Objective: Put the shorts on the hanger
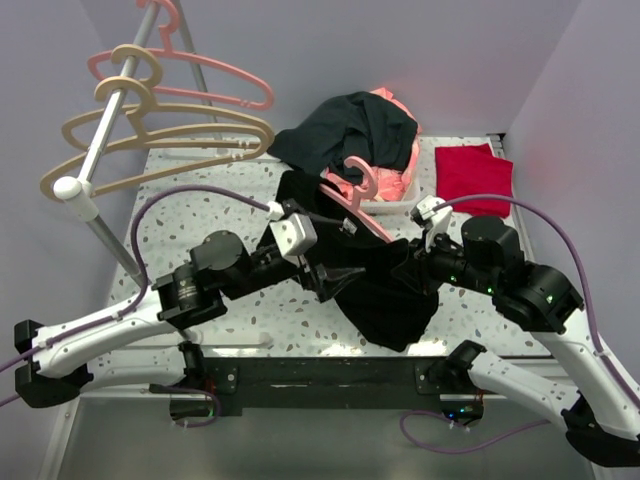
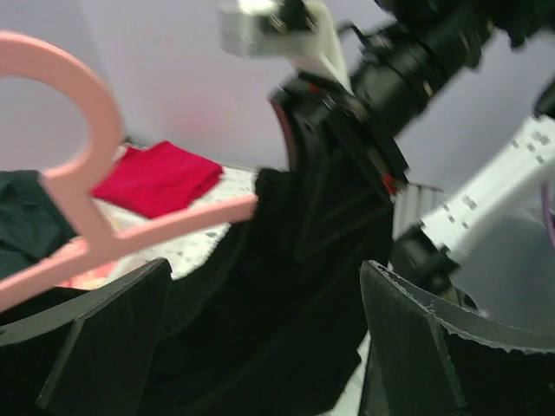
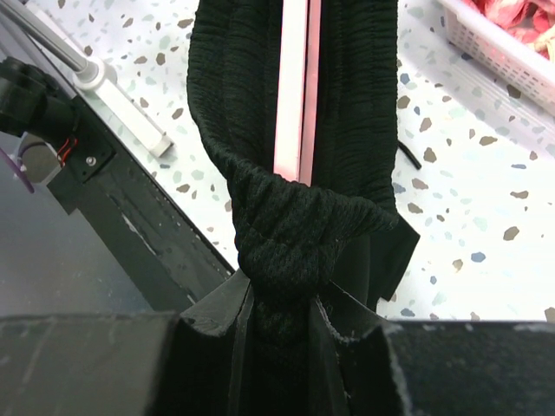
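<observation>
The black shorts (image 1: pixel 385 300) hang bunched between my two grippers over the table's near middle. A pink hanger (image 1: pixel 357 205) runs from its hook near the basket down into the shorts. In the right wrist view its pink arm (image 3: pixel 295 87) goes into the fabric (image 3: pixel 295 225). My right gripper (image 3: pixel 282 321) is shut on the bunched shorts; it also shows in the top view (image 1: pixel 408 268). My left gripper (image 2: pixel 269 347) is open wide, with the shorts (image 2: pixel 286 286) hanging beyond its empty fingers; it shows in the top view (image 1: pixel 330 285) too. The hanger's hook (image 2: pixel 74 173) shows beyond it.
A white basket (image 1: pixel 395 207) at the back holds a dark grey-green garment (image 1: pixel 345 125) and pink cloth. A folded red cloth (image 1: pixel 473 170) lies at the back right. A metal rack (image 1: pixel 100 150) at the left carries beige hangers (image 1: pixel 160 135) and pink hangers (image 1: pixel 190 65).
</observation>
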### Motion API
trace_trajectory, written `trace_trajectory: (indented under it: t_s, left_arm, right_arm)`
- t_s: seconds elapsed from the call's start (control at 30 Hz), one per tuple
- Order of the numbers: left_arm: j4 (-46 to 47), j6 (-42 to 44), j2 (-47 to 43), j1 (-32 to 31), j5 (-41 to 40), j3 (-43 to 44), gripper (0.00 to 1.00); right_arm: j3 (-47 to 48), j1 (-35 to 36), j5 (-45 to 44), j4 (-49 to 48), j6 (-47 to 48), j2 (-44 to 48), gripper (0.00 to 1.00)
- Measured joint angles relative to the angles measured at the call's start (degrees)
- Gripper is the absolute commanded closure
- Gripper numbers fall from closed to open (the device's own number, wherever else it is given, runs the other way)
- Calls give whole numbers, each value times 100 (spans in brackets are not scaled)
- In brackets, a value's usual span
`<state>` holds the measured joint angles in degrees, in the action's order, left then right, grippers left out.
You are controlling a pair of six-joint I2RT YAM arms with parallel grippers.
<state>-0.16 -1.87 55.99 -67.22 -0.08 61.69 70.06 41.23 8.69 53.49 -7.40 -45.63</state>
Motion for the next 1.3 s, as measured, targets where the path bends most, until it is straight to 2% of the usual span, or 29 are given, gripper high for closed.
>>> trace_trajectory:
  t_s: [0.07, 0.17, 0.33, 0.53, 0.63, 0.8, 0.93, 1.3]
  left_arm:
    - [2, 7, -63, -61, 426, -330, 5]
    - [22, 33, 87, -387, 551, -664, 5]
    - [317, 164, 798, -1554, 173, -1097, 6]
    - [960, 216, 1357, -2033, -175, -1615, 7]
    - [1464, 249, 1794, -2124, -415, -1683, 7]
    - [2398, 249, 2581, -2129, -1329, -1808, 8]
    - [2761, 166, 2848, -2111, -1781, -1832, 8]
    - [3532, 118, 3143, -1679, -1843, -1928, 9]
  right_arm:
    - [98, 0, 28, 116, 22, -70, 100]
    - [350, 0, 149, 273, 83, -254, 100]
    - [938, 0, 420, 400, 175, -702, 100]
    - [1690, 0, 708, 612, 330, -1331, 100]
    - [2105, -2, 990, 629, 378, -1687, 100]
    - [2632, 33, 1510, 564, 380, -2129, 100]
    - [3106, 256, 1639, 557, 380, -2492, 100]
    - [4756, 1458, 1388, 315, 575, -3980, 100]
